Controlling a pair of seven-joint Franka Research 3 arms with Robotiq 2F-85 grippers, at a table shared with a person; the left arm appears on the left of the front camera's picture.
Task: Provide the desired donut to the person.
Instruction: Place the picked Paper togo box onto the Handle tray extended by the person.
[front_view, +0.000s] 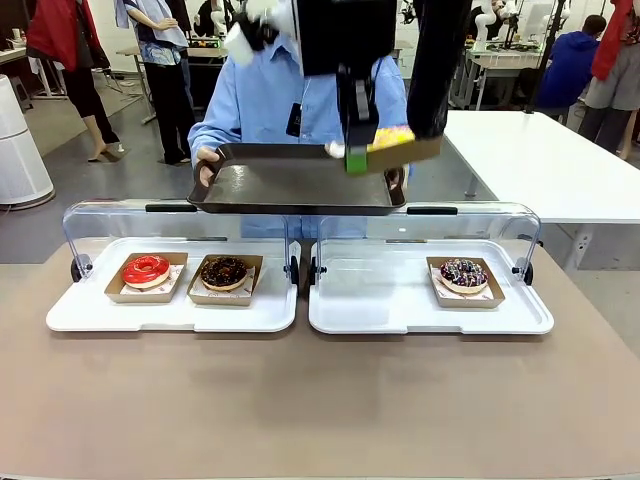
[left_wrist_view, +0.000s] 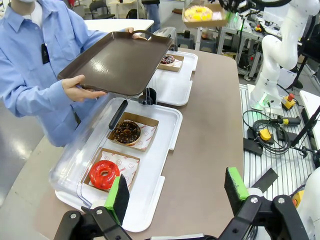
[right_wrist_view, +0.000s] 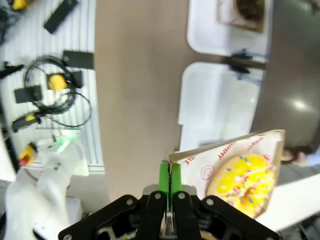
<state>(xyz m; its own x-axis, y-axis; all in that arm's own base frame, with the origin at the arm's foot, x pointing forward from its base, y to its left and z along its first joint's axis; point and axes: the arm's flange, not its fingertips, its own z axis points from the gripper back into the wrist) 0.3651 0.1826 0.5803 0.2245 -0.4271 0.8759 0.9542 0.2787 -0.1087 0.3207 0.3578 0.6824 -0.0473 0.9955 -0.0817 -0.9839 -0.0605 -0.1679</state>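
1. Closest to us, the left gripper (left_wrist_view: 177, 187) hangs wide open with nothing in it. It is above the table (front_view: 320, 400), on the side of the left white tray (front_view: 170, 312).
2. That tray holds a red donut (front_view: 146, 270) and a chocolate donut (front_view: 224, 272), each on its own card. The right white tray (front_view: 390, 300) holds one dark sprinkled donut (front_view: 463, 274) near its right edge.
3. Farther off, the right gripper (front_view: 354, 155) pinches the edge of a card tray (right_wrist_view: 197, 160). The yellow donut (front_view: 391, 137) sits on this card. The card sticks out sideways from the fingers, toward the robot's right.
4. This donut is round with a hole, bright yellow, with tiny coloured sprinkles.
5. Right under it is the right end of the dark serving tray (front_view: 290, 185). The person (front_view: 270, 100) holds that tray out by both ends. I think the card only needs to go down a little to land there. The right arm is much nearer to it than the left.
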